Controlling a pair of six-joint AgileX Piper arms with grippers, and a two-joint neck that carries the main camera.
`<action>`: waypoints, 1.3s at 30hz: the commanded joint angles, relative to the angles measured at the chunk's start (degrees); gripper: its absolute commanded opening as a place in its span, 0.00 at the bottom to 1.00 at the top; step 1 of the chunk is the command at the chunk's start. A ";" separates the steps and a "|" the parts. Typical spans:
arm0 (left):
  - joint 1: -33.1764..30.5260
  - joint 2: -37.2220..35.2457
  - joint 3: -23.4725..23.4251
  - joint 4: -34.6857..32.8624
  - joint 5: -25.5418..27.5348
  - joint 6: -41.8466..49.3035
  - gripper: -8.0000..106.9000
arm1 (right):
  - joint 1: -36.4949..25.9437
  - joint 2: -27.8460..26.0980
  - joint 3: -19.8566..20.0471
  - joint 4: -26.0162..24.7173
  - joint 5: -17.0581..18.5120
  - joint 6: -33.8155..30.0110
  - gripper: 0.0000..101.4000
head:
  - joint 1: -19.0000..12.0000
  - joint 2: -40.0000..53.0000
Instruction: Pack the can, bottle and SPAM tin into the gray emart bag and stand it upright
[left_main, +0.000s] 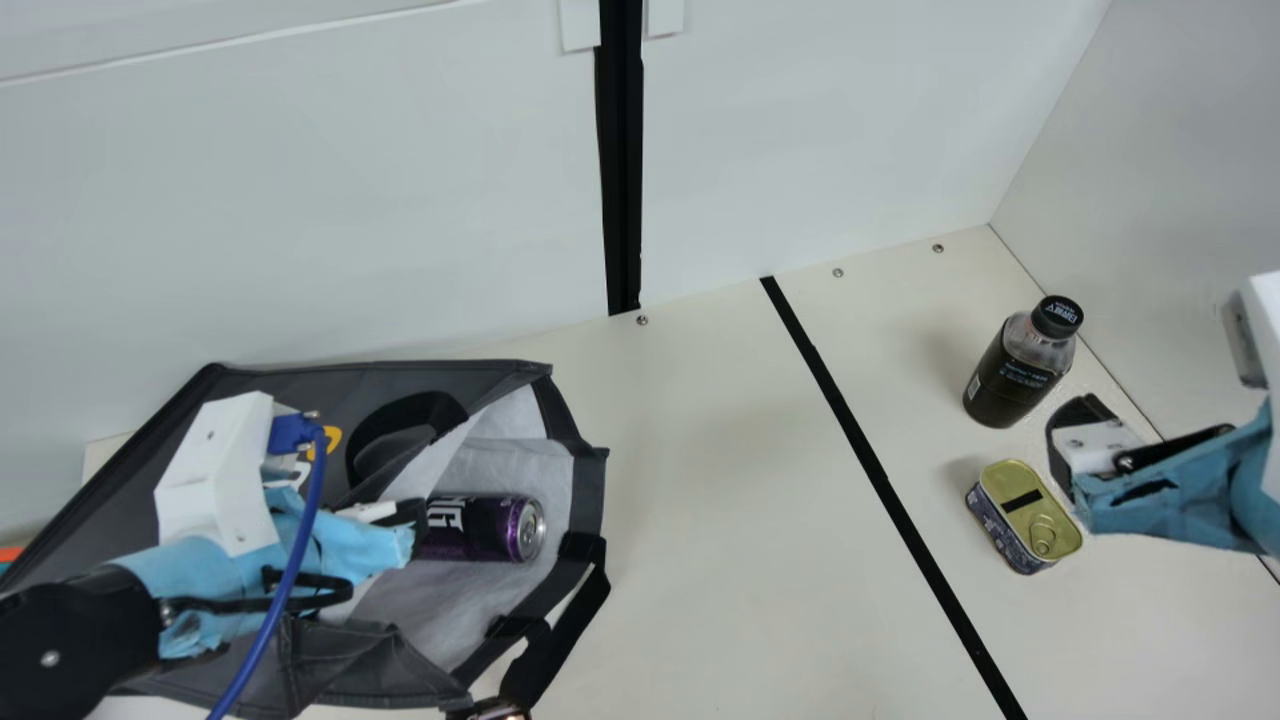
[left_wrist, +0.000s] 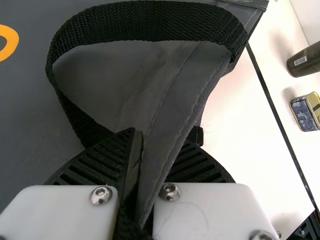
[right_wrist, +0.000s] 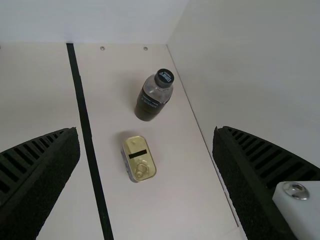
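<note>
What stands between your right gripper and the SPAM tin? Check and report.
Nothing visible. In the right wrist view, the open right gripper has a clear line to the SPAM tin; the bottle stands off to the side.

Robotics lab, by appearance: white panels (left_main: 300, 200) border a cream table (left_main: 720, 560) marked with a black stripe (left_main: 878, 470); blue cable (left_main: 318, 470) on a robot arm (left_main: 80, 630).

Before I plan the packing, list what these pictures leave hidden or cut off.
- The can's deeper end: main view, behind the left gripper.
- The gray emart bag's depths: main view, behind its panel and the left arm.
- Its yellow mark: partly behind the blue plug, main view; cut by the left wrist view's edge.
</note>
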 joint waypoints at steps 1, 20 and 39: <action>0.00 0.00 0.00 0.00 0.00 0.00 0.00 | -1.66 -0.39 0.24 1.22 -0.09 -0.70 0.94 | -1.30 -0.14; 0.00 0.00 0.00 0.00 0.00 0.00 0.00 | -14.54 -4.05 2.13 12.39 -0.09 -6.27 0.94 | -1.30 -0.14; 0.00 0.00 0.00 0.00 0.00 0.00 0.00 | -16.42 -5.78 4.54 14.63 -0.09 -4.92 0.94 | -1.30 -0.14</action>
